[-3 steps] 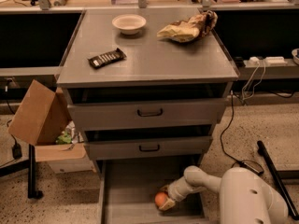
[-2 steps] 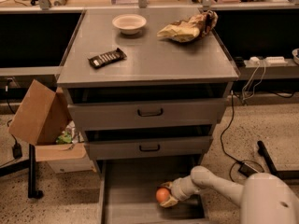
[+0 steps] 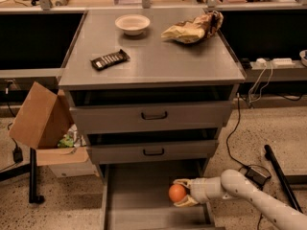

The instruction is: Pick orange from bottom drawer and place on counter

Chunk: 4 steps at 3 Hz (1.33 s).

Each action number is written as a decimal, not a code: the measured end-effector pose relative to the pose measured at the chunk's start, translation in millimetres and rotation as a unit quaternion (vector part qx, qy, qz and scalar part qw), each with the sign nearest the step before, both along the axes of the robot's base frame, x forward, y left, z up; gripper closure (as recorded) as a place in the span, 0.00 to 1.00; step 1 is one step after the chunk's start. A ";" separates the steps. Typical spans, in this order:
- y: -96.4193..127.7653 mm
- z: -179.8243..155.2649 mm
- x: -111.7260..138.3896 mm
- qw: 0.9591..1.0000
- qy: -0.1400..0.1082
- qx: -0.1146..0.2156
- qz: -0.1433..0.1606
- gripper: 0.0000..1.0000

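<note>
The orange (image 3: pixel 176 193) is small and round, held over the right part of the open bottom drawer (image 3: pixel 139 195), a shallow grey tray pulled out at the cabinet's foot. My gripper (image 3: pixel 183 193) reaches in from the lower right on a white arm and is shut on the orange, one finger above it and one below. The orange is lifted well clear of the drawer floor. The counter (image 3: pixel 158 61) is the flat grey top of the cabinet, well above the gripper.
On the counter lie a white bowl (image 3: pixel 132 24), a crumpled chip bag (image 3: pixel 193 28) and a dark snack bar (image 3: pixel 110 59). Two closed drawers with black handles (image 3: pixel 154 115) sit above. A cardboard box (image 3: pixel 41 116) stands left; cables (image 3: pixel 240 128) trail right.
The gripper has closed around the orange and raised it well clear of the drawer floor, moving up and slightly right. The arm has pulled back, so less of it fills the lower right.
</note>
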<state>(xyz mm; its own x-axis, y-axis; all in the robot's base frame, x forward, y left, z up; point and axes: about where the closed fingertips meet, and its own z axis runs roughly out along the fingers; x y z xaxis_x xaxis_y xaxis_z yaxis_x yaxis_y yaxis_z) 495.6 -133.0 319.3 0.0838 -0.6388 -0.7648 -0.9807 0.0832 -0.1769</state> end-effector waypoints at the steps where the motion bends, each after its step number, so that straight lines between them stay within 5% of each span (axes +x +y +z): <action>1: 0.0 0.0 0.0 1.000 0.000 0.000 0.000 1.00; 2: 18.5 62.2 -11.4 0.998 -0.043 -0.005 0.033 1.00; 3: 50.4 153.8 -36.0 0.990 -0.110 -0.016 0.083 1.00; 4: 76.9 234.1 -62.3 0.977 -0.171 -0.032 0.123 1.00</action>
